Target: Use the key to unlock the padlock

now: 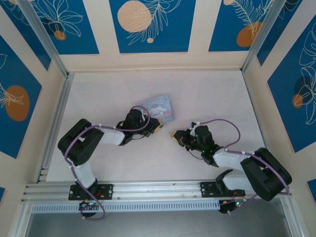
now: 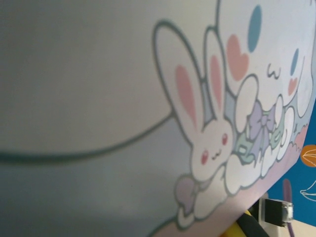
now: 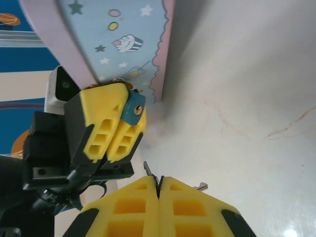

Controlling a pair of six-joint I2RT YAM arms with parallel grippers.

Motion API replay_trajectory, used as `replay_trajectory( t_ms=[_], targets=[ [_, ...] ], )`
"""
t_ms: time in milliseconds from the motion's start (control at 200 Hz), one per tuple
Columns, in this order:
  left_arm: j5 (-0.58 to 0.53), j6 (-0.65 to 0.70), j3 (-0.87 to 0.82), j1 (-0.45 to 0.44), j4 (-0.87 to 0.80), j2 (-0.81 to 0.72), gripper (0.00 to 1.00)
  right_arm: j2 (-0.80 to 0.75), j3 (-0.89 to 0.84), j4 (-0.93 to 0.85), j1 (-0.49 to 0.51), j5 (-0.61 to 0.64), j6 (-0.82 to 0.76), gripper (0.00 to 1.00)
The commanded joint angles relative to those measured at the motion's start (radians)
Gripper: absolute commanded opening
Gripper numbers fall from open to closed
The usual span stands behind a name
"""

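Closely beside the tin (image 3: 123, 44), whose contents are hidden, the left gripper (image 3: 120, 98) pinches the padlock (image 3: 134, 109). The right gripper (image 3: 159, 181) is clamped tight on the key (image 3: 149, 172).

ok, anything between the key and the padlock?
Nothing. Right wrist view shows bare table between the key in the right claw and the padlock in the left claw.

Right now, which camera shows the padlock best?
Right wrist: the padlock sits pinched in the left pincer, keyhole end facing the lens, close by the tin. Top external: too small to make out at that pincer. The left wrist view gives the tin's printed face instead.
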Motion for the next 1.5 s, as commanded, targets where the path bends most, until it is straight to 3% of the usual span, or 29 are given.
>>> replay_trajectory(
  t_ms=[0,180,990,1495],
  targets=[
    [0.010,-0.048,0.007,0.008,-0.050,-0.033,0.00,0.042,-0.005,0.112,0.013,0.069,0.014,0.00],
    [0.016,-0.020,0.031,0.009,-0.126,-0.057,0.00,0.102,0.000,0.170,0.016,0.092,0.029,0.00],
    [0.009,-0.067,0.049,0.007,-0.087,-0.048,0.00,0.431,0.016,0.577,0.117,0.221,0.251,0.00],
    [0.001,-0.076,0.048,0.008,-0.073,-0.041,0.00,0.455,-0.004,0.634,0.156,0.309,0.301,0.00]
  ],
)
